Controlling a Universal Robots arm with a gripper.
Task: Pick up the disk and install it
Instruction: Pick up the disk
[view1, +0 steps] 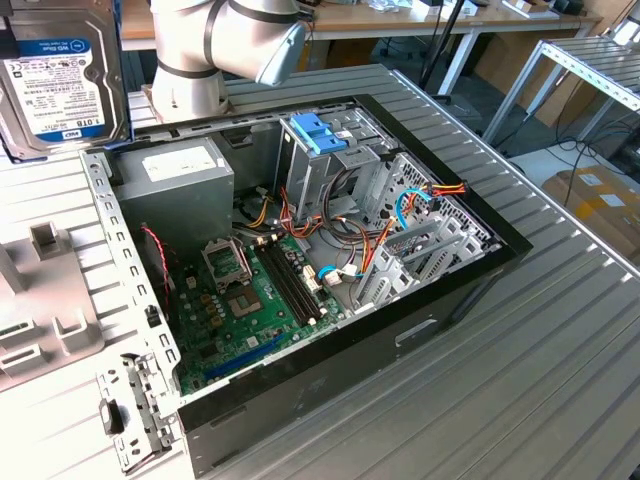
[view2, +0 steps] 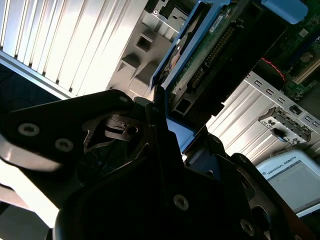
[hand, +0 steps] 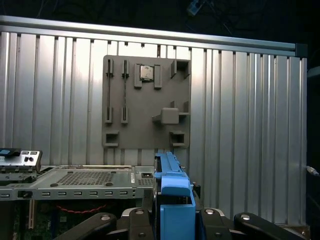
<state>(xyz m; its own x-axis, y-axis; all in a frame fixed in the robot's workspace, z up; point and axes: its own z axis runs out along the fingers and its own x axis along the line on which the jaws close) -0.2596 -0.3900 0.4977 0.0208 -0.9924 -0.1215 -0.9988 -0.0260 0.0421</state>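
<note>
Printed white label with blue band on the disk; white sticker on the power supply

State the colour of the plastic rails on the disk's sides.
Blue; the disk shows them best in the first wrist view.

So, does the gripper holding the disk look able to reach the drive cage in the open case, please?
Probably yes: the gripper holds the disk clear of the case, whose open top leaves the drive cage exposed; cables beside it might crowd the way.
</note>
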